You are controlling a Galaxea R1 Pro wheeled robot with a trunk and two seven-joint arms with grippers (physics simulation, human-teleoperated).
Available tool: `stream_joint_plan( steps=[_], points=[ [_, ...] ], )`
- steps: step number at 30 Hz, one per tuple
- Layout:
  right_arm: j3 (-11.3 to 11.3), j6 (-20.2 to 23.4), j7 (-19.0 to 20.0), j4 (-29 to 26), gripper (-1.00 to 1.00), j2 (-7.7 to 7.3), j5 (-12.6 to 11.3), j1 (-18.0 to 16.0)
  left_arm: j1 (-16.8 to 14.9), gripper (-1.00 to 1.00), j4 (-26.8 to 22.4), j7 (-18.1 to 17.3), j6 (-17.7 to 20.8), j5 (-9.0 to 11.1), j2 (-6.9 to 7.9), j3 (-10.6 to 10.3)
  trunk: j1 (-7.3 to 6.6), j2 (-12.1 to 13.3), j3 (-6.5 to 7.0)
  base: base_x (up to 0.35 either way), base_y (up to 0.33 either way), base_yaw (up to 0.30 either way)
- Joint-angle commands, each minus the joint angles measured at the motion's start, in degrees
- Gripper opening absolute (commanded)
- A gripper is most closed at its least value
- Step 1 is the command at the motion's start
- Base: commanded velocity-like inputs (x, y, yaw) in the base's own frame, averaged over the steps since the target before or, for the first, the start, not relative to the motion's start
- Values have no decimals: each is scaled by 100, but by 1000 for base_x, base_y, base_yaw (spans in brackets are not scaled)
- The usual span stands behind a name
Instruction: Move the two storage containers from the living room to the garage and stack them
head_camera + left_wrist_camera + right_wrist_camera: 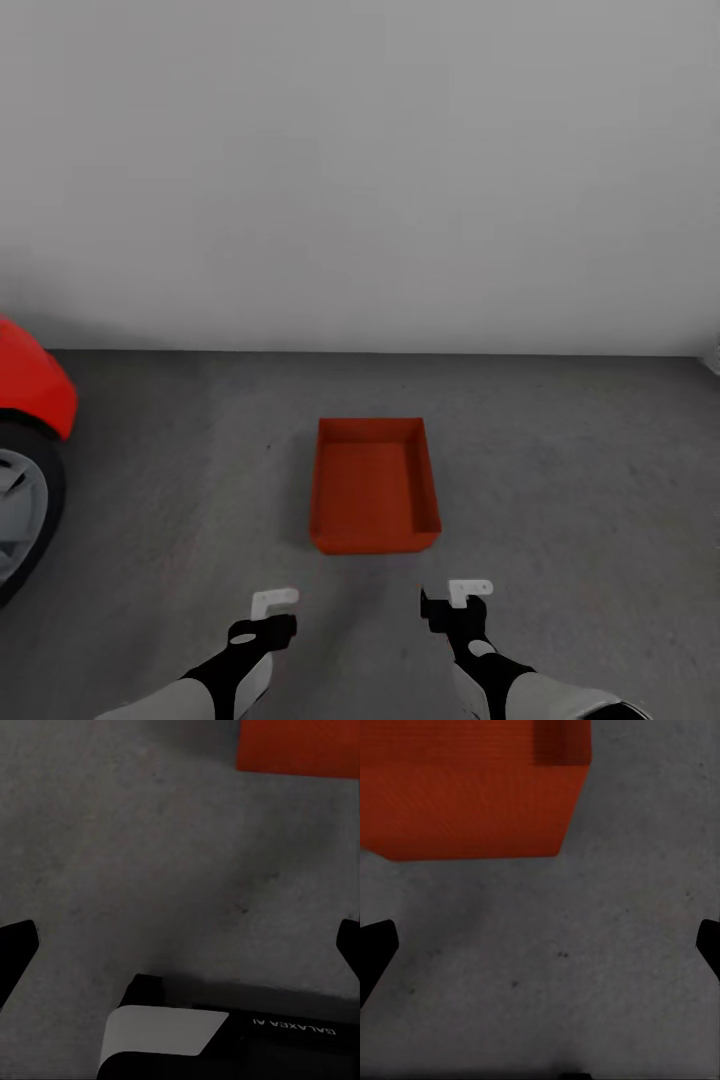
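Grey concrete floor (560, 480) runs up to a plain white wall (360, 170), and at the far left edge of the head view sits the front of a red car (30, 390) with its dark wheel (25, 505) below. One orange-red storage container (373, 485) rests open side up on the floor, empty inside, just ahead of both pincers and roughly centred between them. The left gripper (180, 945) hovers low over bare concrete, its two dark fingertips (15, 945) spread wide apart with nothing between them; the container's corner (300, 746) lies ahead of it and off toward the right arm's side. The right gripper (540, 945) is likewise spread wide and holding nothing, its fingertips (375, 949) apart over the floor, with the container's near wall and corner (472, 802) just ahead of it, not touching. From the head view both arms reach forward side by side, the left gripper (272, 612) and right gripper (455, 600) short of the bin
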Motion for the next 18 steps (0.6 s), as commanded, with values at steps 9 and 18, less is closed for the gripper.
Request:
stream_joint_plan(
  steps=[9,18],
  points=[
    [49,-21,-19,10,100,-4,-45,-5,-4,100,5,21,-23,57,0,-50,-1,-8,-7,-346,56,0],
    [49,-21,-19,10,100,0,-45,-5,-4,100,5,21,-23,57,-6,-50,-1,-8,-7,-346,2,0]
  ],
)
